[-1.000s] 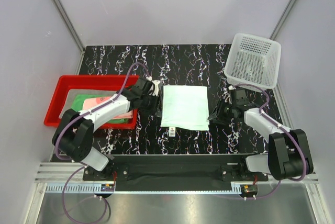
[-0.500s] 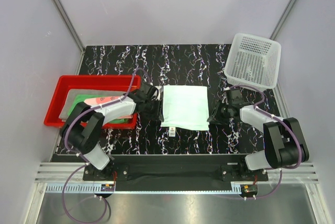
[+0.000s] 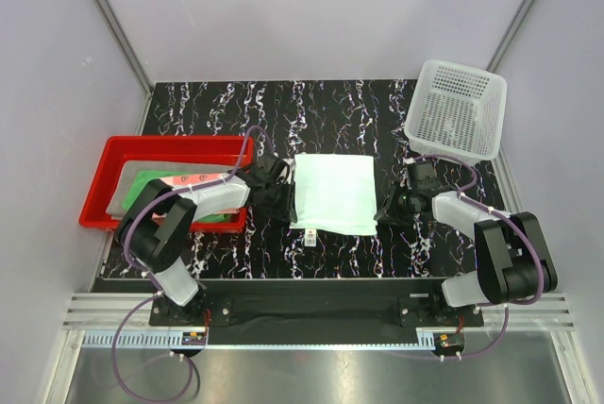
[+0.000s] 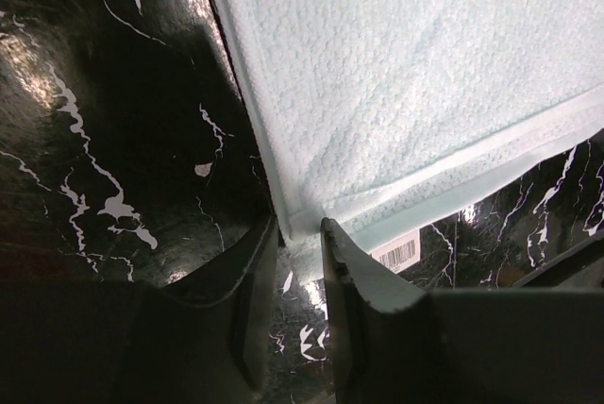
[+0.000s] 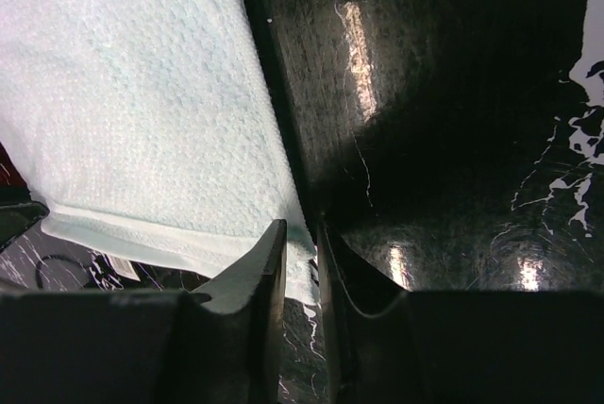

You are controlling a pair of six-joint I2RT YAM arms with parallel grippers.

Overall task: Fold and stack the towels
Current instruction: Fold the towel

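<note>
A pale mint-green towel (image 3: pixel 332 193) lies flat in the middle of the black marbled table. My left gripper (image 3: pixel 283 208) is low at its near left corner. In the left wrist view the hemmed corner (image 4: pixel 300 227) lies between the closing jaws of the left gripper (image 4: pixel 300 234). My right gripper (image 3: pixel 385 210) is at the near right corner. In the right wrist view the right gripper (image 5: pixel 302 234) has that corner (image 5: pixel 300 255) at its thin gap, not yet squeezed. A bright green towel (image 3: pixel 151 180) and a salmon-pink towel (image 3: pixel 185 180) lie in the red tray, partly hidden by the left arm.
The red tray (image 3: pixel 113 151) stands at the left edge of the table, right beside the left arm. A white perforated basket (image 3: pixel 456 109) sits tilted at the back right corner. A barcode label (image 3: pixel 309 234) hangs off the mint towel's near edge.
The left gripper has come down and toward me to the towel's near left corner. Both pairs of jaws have narrowed at the corners. The towel has not moved.
</note>
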